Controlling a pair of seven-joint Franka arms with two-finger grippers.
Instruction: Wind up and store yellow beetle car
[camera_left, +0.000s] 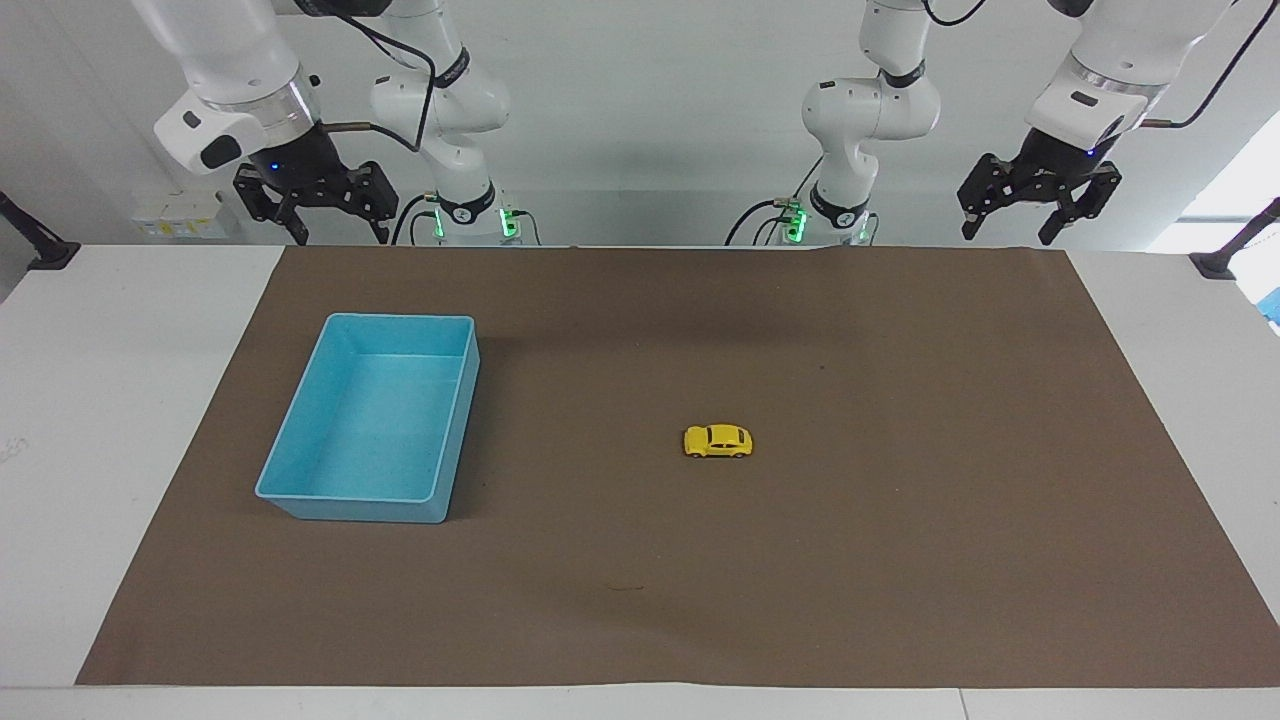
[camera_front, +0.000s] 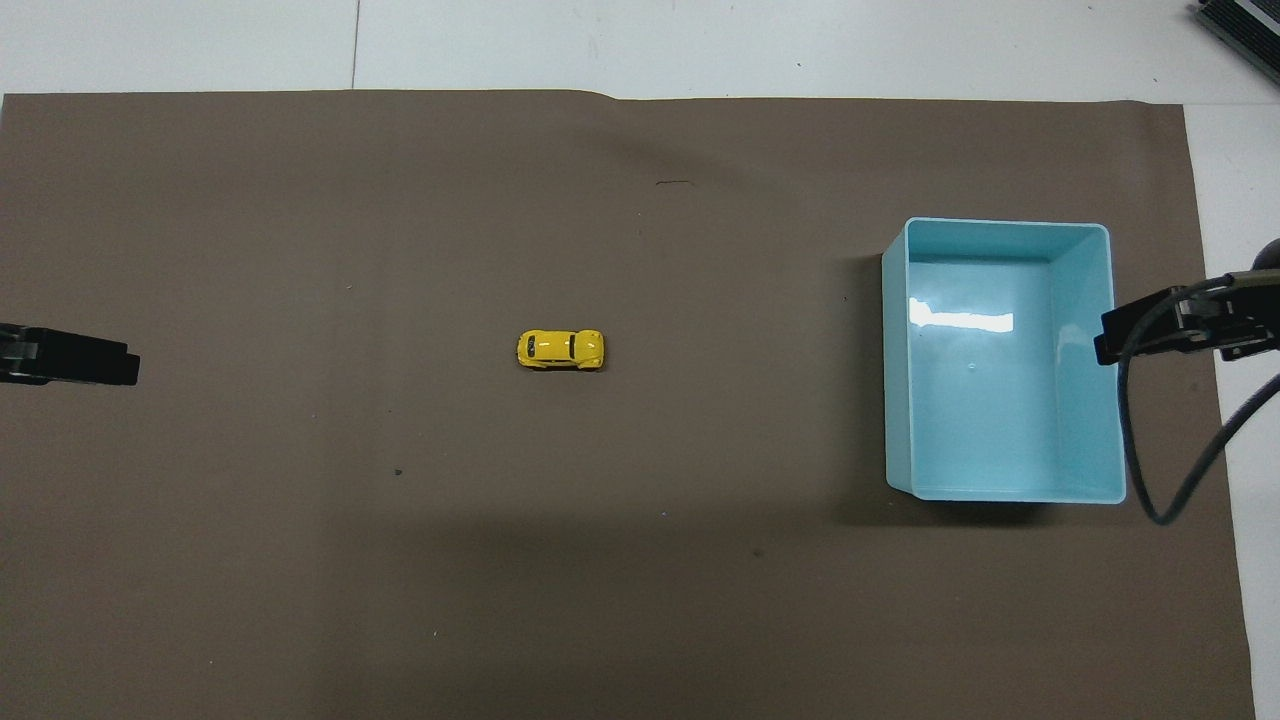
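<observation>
Facing view: yellow beetle car (camera_left: 718, 441) sits mid-table, untouched; left gripper (camera_left: 1036, 215) and right gripper (camera_left: 315, 215) hang above the robots' edge, fingers spread, empty. Overhead view: blue bin (camera_front: 1098, 352) toward the right arm's end holds nothing. No step begun; judged next, one arm must descend onto the car.

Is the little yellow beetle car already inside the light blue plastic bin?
No, the yellow beetle car sits on the brown mat, apart from the light blue bin.
</observation>
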